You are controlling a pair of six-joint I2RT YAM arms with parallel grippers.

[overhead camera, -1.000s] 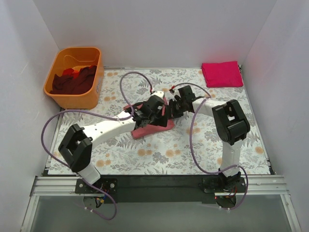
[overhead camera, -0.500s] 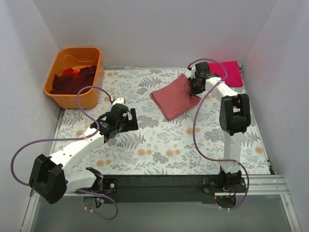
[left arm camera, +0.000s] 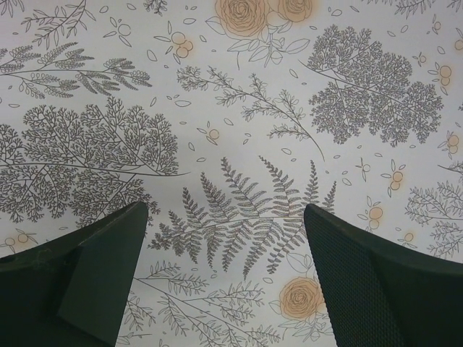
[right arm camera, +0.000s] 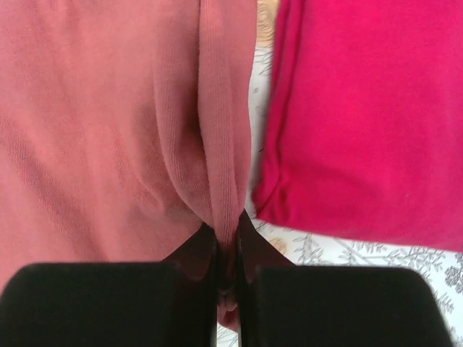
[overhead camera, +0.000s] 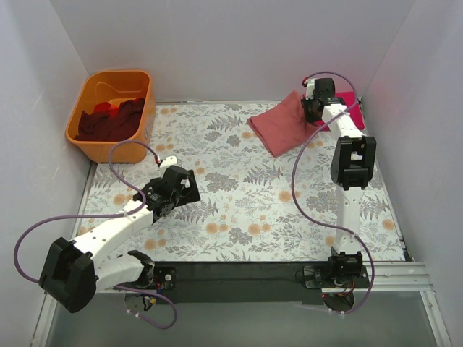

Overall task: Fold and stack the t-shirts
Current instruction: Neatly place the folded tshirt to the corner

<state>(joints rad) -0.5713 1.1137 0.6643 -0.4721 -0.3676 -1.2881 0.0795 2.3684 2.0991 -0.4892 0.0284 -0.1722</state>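
Salmon-pink shirt [overhead camera: 281,124] sits folded just beside the magenta shirt [right arm camera: 362,123], pinched tight in your right pincer [right arm camera: 228,249]. Your left pincer [left arm camera: 224,213] hangs wide apart, holding nothing. Stacking is the step now, I think: lift it onto the magenta shirt, then let go.

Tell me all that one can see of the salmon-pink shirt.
The salmon-pink shirt is soft, finely ribbed cloth, folded into a flat, roughly square packet. It lies at an angle on the cover, at the far right. The right gripper is shut on a pinched ridge at its edge. The folded magenta shirt is right beside it; the wrist view shows a narrow strip of cover between them.
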